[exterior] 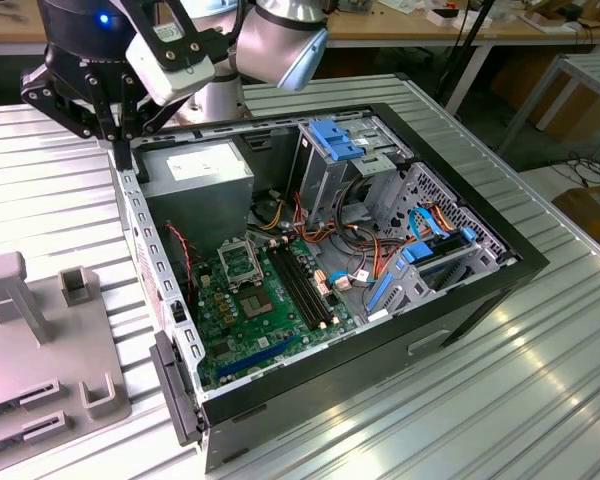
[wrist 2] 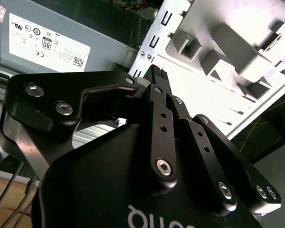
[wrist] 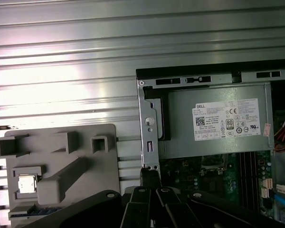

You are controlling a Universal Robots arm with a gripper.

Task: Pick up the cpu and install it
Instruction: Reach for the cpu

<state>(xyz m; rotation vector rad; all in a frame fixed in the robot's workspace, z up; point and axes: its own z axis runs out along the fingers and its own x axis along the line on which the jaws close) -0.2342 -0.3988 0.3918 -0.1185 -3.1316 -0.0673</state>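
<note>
Exterior view: gripper (exterior: pixel 123 148) hangs over rim of computer case (exterior: pixel 310 365), beside power supply (exterior: pixel 195 172); fingers pressed together, seemingly holding nothing, though linkage partly hides tips in second wrist view. First wrist view: cpu (wrist: pixel 27 184) lies in pocket of grey fixture tray (wrist: pixel 99 161), outside case, well apart from gripper; socket (wrist: pixel 213 164) on green board (wrist: pixel 180 173) looks vacant. Risks, as judged: fingertips near sheet-metal rim could strike it on descent; unspread fingers cannot straddle chip; skewed grasp could bend socket pins.
</note>
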